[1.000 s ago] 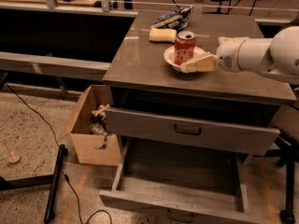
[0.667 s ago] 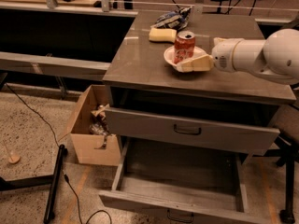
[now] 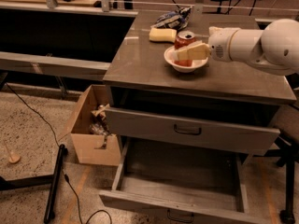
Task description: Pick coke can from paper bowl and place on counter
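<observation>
Standing in one paper bowl [image 3: 187,68] is one coke can [image 3: 185,38], tool [image 3: 186,52] alongside.

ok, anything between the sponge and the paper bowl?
Only bare counter, camera view; claw is at the coke can in the bowl.

Dim warm light is glaring on the desk [image 3: 140,64]; my end effector [image 3: 187,51], at the coke can [image 3: 185,38], is shining pale.
</observation>
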